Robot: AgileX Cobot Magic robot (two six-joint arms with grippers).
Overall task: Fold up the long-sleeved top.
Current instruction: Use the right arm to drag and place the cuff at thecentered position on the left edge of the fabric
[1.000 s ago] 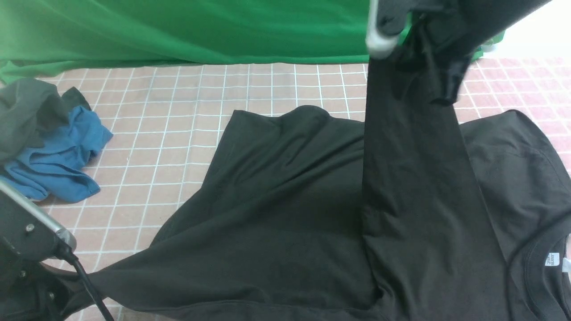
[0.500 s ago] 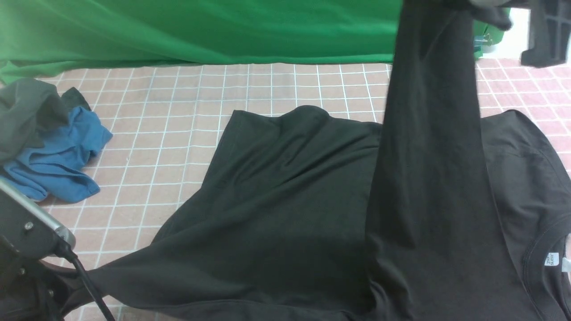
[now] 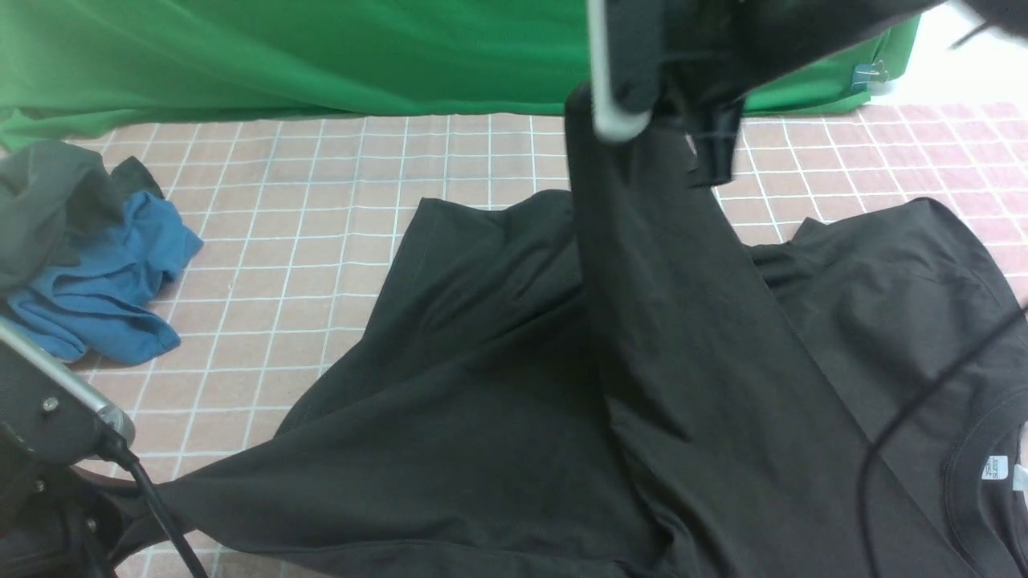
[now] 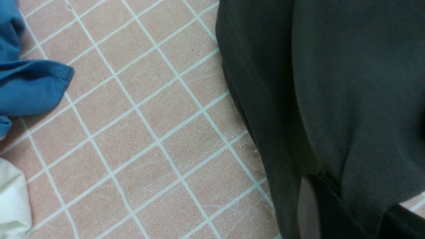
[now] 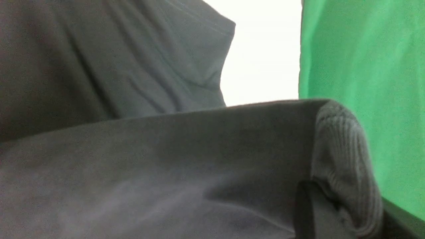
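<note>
The right gripper's (image 3: 665, 120) pinch on the long-sleeved top's (image 3: 482, 385) raised sleeve (image 3: 683, 321) may slip; the left gripper (image 4: 352, 212) apparently clamps its near-left corner.

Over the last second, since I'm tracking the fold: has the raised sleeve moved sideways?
Yes. The long-sleeved top's sleeve, hanging from the right gripper, swung to the robot's left, away from the white collar label.

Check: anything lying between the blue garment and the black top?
Nothing. Only bare pink checked table covering lies between the blue garment and the long-sleeved top, as the front and left wrist views show.
</note>
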